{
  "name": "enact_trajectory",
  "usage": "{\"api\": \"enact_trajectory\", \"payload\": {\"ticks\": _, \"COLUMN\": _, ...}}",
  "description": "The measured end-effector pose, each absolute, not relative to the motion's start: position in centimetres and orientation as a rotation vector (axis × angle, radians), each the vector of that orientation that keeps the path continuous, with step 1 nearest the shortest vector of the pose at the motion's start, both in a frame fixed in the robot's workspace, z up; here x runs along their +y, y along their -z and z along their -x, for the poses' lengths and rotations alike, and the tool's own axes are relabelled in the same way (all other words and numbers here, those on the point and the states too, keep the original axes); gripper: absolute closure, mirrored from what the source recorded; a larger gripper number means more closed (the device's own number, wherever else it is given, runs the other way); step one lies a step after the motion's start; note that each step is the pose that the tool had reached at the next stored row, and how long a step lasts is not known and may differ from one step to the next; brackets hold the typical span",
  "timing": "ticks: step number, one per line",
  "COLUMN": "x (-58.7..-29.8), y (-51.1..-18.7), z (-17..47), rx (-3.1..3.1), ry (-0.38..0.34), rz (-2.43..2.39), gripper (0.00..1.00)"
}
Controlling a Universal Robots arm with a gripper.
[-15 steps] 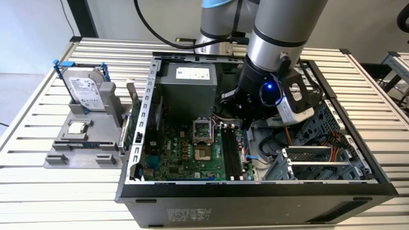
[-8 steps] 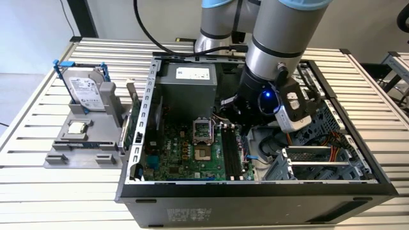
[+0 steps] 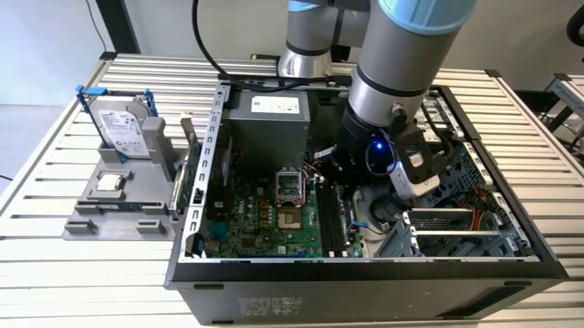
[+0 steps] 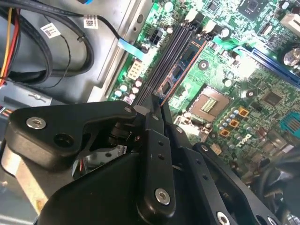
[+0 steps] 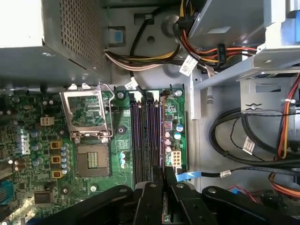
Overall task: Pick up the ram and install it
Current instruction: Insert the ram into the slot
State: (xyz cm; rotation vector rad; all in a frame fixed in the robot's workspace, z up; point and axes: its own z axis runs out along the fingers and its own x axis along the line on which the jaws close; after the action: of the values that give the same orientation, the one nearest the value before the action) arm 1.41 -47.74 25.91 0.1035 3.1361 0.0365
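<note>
Ram, in both wrist views: narrow board with black chips, standing on edge along the outermost memory slot. One end is pinched in the gripper. In the exterior view the slot bank sits at 3 o'clock of the processor socket.

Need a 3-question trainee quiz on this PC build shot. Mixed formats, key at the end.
1. True or false: the hard drive stands outside the computer case.
2. The gripper, shut on the ram, is over: A the memory slots; B the power supply; C the table.
3. What small square silver part lies flat on the grey holder?

Key: 1 true; 2 A; 3 the processor chip.
</note>
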Motion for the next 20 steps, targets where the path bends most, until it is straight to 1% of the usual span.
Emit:
{"api": "enact_trajectory", "payload": {"ticks": 11, "x": -47.7, "y": -24.6, "z": -1.6, "rx": 3.137, "ry": -0.012, "rz": -0.068, "gripper": 1.0}}
{"api": "enact_trajectory", "payload": {"ticks": 15, "x": -47.7, "y": -24.0, "z": -1.6, "rx": 3.136, "ry": 0.026, "rz": -0.065, "gripper": 1.0}}
{"api": "enact_trajectory", "payload": {"ticks": 20, "x": -47.5, "y": -23.3, "z": -1.6, "rx": 3.136, "ry": 0.028, "rz": -0.065, "gripper": 1.0}}
